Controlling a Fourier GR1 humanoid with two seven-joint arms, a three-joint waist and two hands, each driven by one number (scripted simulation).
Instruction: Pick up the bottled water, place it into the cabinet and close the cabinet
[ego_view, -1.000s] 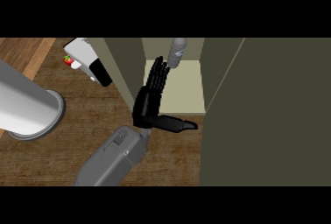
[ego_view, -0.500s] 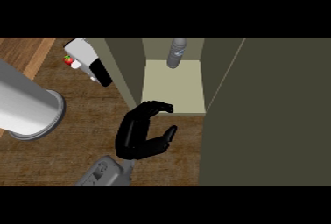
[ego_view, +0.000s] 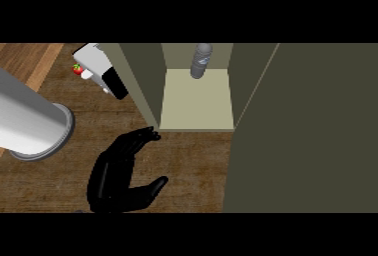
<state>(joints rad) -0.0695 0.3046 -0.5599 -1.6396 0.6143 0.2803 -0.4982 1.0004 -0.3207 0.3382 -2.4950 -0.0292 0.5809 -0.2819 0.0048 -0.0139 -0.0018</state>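
With the bottle (ego_view: 201, 60) standing inside the cabinet (ego_view: 196, 102), placing looks done.
Hand (ego_view: 114, 175) open, empty, fingertips near the cabinet's front edge, drawing back after placing the bottle.

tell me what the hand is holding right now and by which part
Nothing. The hand is open over the counter; the bottled water stands apart inside the cabinet.

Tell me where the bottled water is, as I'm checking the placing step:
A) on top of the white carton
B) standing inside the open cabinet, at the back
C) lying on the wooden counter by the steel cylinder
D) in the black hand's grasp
B: the bottled water stands at the back of the open cabinet, well apart from the hand, whose loosely curled fingers hold nothing.
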